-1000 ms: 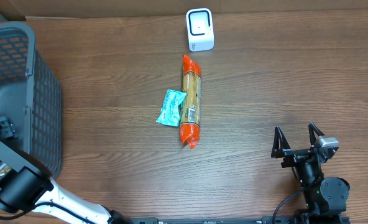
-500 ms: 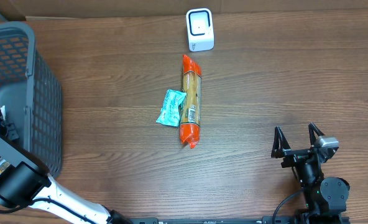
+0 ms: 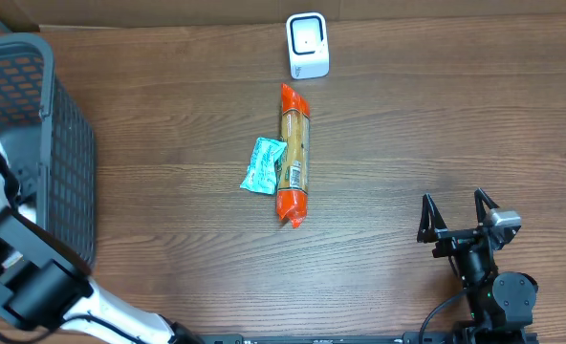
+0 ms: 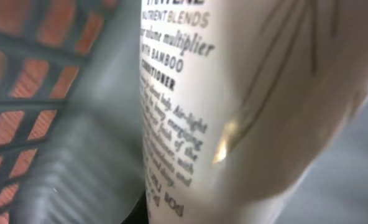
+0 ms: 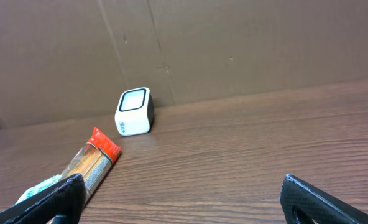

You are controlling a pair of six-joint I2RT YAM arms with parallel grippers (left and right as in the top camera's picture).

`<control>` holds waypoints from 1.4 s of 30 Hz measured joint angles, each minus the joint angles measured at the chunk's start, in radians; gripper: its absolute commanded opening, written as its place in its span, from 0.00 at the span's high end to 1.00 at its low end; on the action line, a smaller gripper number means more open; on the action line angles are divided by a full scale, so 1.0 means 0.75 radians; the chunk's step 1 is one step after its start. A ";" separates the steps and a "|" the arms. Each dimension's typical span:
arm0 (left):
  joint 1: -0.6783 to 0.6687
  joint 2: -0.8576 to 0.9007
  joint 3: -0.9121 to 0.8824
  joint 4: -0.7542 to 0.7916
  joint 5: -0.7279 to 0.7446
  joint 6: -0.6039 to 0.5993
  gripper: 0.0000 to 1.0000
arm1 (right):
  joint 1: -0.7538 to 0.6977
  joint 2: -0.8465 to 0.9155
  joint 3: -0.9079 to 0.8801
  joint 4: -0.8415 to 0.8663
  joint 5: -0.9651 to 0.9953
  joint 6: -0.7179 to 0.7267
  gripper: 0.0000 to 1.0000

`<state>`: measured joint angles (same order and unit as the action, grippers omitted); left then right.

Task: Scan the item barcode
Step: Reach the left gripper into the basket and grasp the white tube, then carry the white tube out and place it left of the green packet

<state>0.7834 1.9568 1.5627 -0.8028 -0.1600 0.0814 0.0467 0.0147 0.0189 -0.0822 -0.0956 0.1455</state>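
- Left arm [image 3: 20, 253]: reaches from 7 o'clock into the basket [image 3: 68, 162], which stands at 9 o'clock on the table [image 3: 436, 124].
- Left gripper: clamped shut on the tube [image 4: 246, 93] inside the basket; fingers out of sight behind it in the wrist view.
- Tube: white, fills the left wrist view, leans toward 1 o'clock there, with dark print reading "volume multiplier", "with bamboo", "conditioner"; basket mesh at its 9 o'clock side.
- Right gripper [image 3: 451, 195]: released, jaws spread wide, grasps nothing, sits at 4 o'clock on the table, points toward 12.
- Scanner [image 3: 307, 45]: small white box at 12 o'clock, near the far edge.
- Packet [image 3: 293, 143]: long, orange-ended, lies at the table's centre along the 12-to-6 line, just below the scanner and apart from it.
- Sachet [image 3: 261, 164]: teal, touches the packet at its 9 o'clock side.
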 measured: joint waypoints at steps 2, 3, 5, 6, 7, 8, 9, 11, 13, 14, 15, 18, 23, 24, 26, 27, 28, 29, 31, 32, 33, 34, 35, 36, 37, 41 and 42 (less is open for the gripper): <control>-0.028 -0.108 0.000 -0.023 0.065 -0.045 0.96 | 0.000 0.000 0.000 -0.001 0.000 0.000 0.00; -0.045 -0.171 0.000 -0.032 0.102 -0.067 0.96 | 0.000 0.000 0.000 -0.002 0.000 0.001 0.00; -0.069 -0.284 0.001 -0.043 0.166 -0.101 0.96 | 0.000 0.000 0.000 -0.001 -0.001 0.001 0.00; -0.077 -0.337 0.001 -0.053 0.193 -0.114 0.96 | 0.000 0.000 0.000 0.001 -0.001 0.001 0.00; -0.085 -0.388 0.001 -0.065 0.217 -0.129 0.96 | 0.000 0.000 0.000 0.000 -0.001 0.000 0.00; -0.091 -0.429 0.001 -0.077 0.233 -0.145 0.96 | 0.000 0.000 0.000 -0.001 0.000 0.001 0.00; -0.095 -0.462 0.002 -0.090 0.243 -0.159 0.96 | 0.000 0.000 0.000 -0.001 -0.001 0.001 0.00; -0.110 -0.519 0.002 -0.121 0.258 -0.196 0.96 | 0.000 0.000 0.000 -0.001 -0.001 0.001 0.00; -0.123 -0.552 0.002 -0.131 0.258 -0.222 0.96 | 0.000 0.000 0.000 -0.001 -0.001 0.001 0.00; -0.126 -0.564 0.002 -0.132 0.257 -0.238 0.96 | 0.000 0.000 0.000 -0.001 0.000 0.000 0.00; -0.126 -0.573 0.002 -0.134 0.258 -0.248 0.96 | 0.000 0.000 0.000 0.000 -0.001 0.001 0.00; -0.139 -0.608 0.001 -0.128 0.258 -0.273 0.96 | 0.000 0.000 0.000 -0.001 -0.001 0.001 0.00; -0.183 -0.716 -0.001 -0.024 0.258 -0.285 0.96 | 0.000 0.000 0.000 0.001 -0.001 0.001 0.00; -0.192 -0.750 -0.001 -0.004 0.258 -0.285 0.96 | 0.000 0.000 0.000 0.000 -0.001 0.001 0.00; -0.211 -0.820 -0.001 0.026 0.260 -0.289 0.96 | 0.000 0.000 0.000 -0.001 0.000 -0.001 0.00; -0.223 -0.852 -0.001 0.035 0.263 -0.296 0.96 | 0.000 0.000 0.000 -0.001 -0.001 0.001 0.00; -0.243 -0.897 -0.001 0.042 0.270 -0.301 0.96 | 0.000 0.000 0.000 -0.001 -0.001 0.001 0.00; -0.260 -0.930 -0.001 0.043 0.276 -0.306 0.96 | -0.001 0.000 0.000 0.000 -0.001 0.001 0.00; -0.303 -0.996 -0.001 0.037 0.289 -0.312 0.96 | 0.000 0.000 0.000 -0.001 -0.001 0.001 0.00; -0.323 -1.024 -0.001 0.027 0.300 -0.315 0.96 | 0.000 0.000 0.000 0.000 0.000 0.000 0.00; -0.344 -1.046 -0.001 0.017 0.314 -0.315 0.96 | 0.000 0.000 0.000 0.000 -0.001 0.001 0.00; -0.371 -1.067 -0.001 0.002 0.335 -0.315 0.96 | 0.000 0.000 0.000 -0.001 0.000 0.000 0.00; -0.397 -1.079 -0.001 -0.017 0.356 -0.315 0.96 | 0.000 0.000 0.000 -0.001 -0.001 0.000 0.00; -0.433 -1.086 0.001 -0.043 0.385 -0.315 0.96 | 0.000 0.000 0.000 -0.001 -0.001 0.001 0.00; -0.476 -1.086 0.002 -0.073 0.409 -0.315 0.96 | 0.000 0.000 0.000 -0.001 -0.001 0.000 0.00; -0.676 -1.028 0.002 -0.190 0.460 -0.315 0.96 | -0.001 0.000 0.000 0.000 -0.001 0.001 0.00; -0.731 -0.999 0.002 -0.219 0.463 -0.315 0.96 | 0.000 0.000 0.000 -0.001 -0.001 0.001 0.00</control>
<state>0.2348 1.2076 1.5639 -0.9672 0.1875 -0.1547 0.0467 0.0147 0.0189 -0.0830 -0.0959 0.1463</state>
